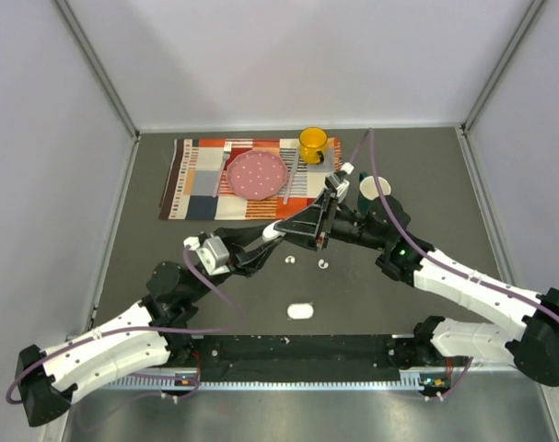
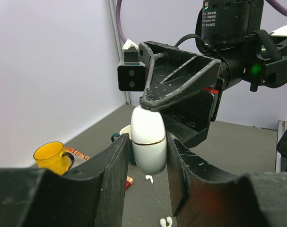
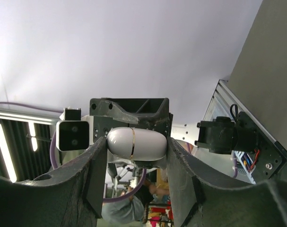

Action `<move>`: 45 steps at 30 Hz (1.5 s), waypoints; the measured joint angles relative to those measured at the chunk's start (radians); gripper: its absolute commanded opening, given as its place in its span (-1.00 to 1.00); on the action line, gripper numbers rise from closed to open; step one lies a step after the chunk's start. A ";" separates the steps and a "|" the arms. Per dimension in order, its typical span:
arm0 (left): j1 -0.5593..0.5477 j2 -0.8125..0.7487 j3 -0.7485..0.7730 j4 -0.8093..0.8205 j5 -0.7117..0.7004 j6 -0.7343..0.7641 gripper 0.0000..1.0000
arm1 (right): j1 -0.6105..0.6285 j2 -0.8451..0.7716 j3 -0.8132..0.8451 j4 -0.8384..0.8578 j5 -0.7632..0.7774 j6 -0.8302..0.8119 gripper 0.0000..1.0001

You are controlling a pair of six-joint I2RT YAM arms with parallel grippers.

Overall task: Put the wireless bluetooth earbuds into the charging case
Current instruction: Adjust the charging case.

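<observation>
Above mid-table, the left gripper (image 2: 148, 142) clamps the lower half of a white case (image 2: 147, 125), held upright. The right gripper (image 3: 137, 143) pinches the case by its top and bottom ends. Below them an earbud (image 1: 291, 260) lies on the grey table (image 1: 426, 184), with a second earbud (image 1: 322, 264) to its right. A second case (image 1: 300, 310) lies nearer.

A case (image 2: 148, 142) is held above mid-table; beneath it, seemingly, two earbuds (image 2: 149, 178) are laid, with a second case (image 1: 300, 310) nearer the bases. Behind, a plate (image 1: 256, 174) and mug (image 1: 313, 143) are set on a mat (image 1: 192, 180), a cup (image 1: 371, 189) to its right.
</observation>
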 measured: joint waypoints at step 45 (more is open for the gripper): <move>-0.003 0.067 -0.006 0.058 -0.011 -0.035 -1.00 | -0.001 0.005 -0.007 0.006 -0.002 -0.004 0.26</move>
